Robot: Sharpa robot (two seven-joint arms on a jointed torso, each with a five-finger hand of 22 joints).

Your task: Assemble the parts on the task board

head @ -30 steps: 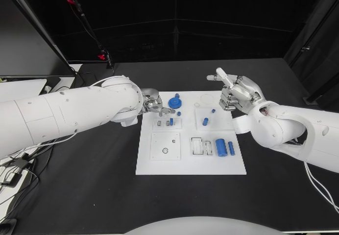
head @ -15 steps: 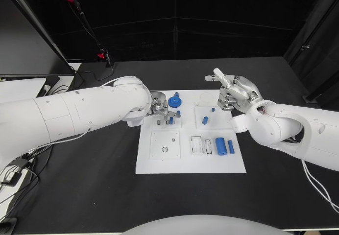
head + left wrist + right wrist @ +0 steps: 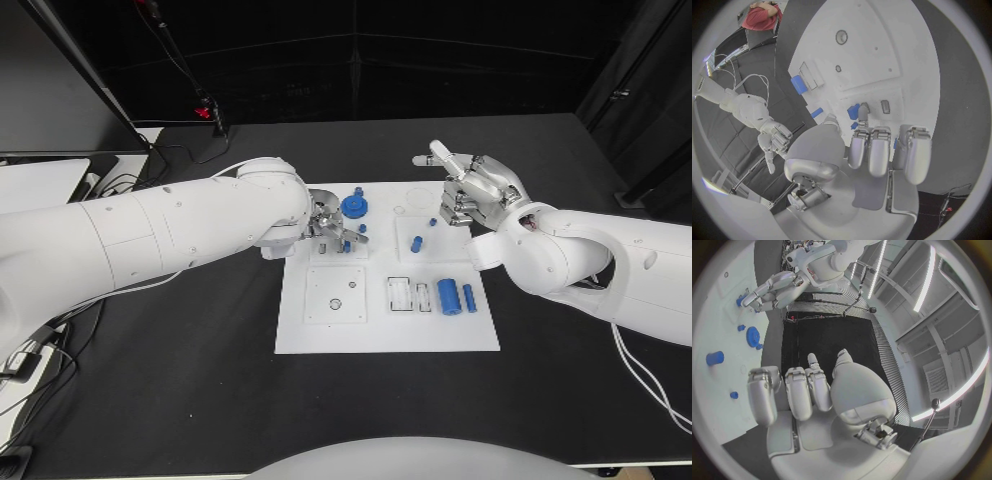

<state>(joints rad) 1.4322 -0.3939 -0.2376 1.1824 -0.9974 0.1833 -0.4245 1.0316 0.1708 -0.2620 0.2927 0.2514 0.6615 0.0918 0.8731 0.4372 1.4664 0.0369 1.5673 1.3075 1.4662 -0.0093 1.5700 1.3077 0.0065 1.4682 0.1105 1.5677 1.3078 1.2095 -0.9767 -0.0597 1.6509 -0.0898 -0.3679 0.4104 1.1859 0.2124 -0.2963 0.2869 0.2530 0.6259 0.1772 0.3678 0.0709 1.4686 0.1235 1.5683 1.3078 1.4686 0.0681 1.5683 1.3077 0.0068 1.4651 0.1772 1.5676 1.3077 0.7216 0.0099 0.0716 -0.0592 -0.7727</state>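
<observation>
The white task board (image 3: 325,335) (image 3: 886,60) lies mid-table. A blue gear (image 3: 356,208) (image 3: 752,335) stands near its far edge, a small blue peg (image 3: 415,243) sits in the middle, and a blue cylinder (image 3: 450,297) (image 3: 799,84) lies by a slim blue piece (image 3: 469,297) on the right. My left hand (image 3: 333,226) (image 3: 873,150) hovers low just beside the gear. Its fingers curl down over small blue pieces (image 3: 856,111); whether it grips one is unclear. My right hand (image 3: 470,190) (image 3: 811,390) is raised over the board's far right corner, fingers curled in and empty.
Several white rectangular slots and a square plate (image 3: 336,297) with holes sit on the board's near half. Cables (image 3: 180,150) trail over the table's far left corner. Black tabletop (image 3: 389,400) stretches in front of the board.
My left hand has slid rightward onto the board, closer to the blue gear and over the small blue pieces. The right hand has drifted slightly to the left.
</observation>
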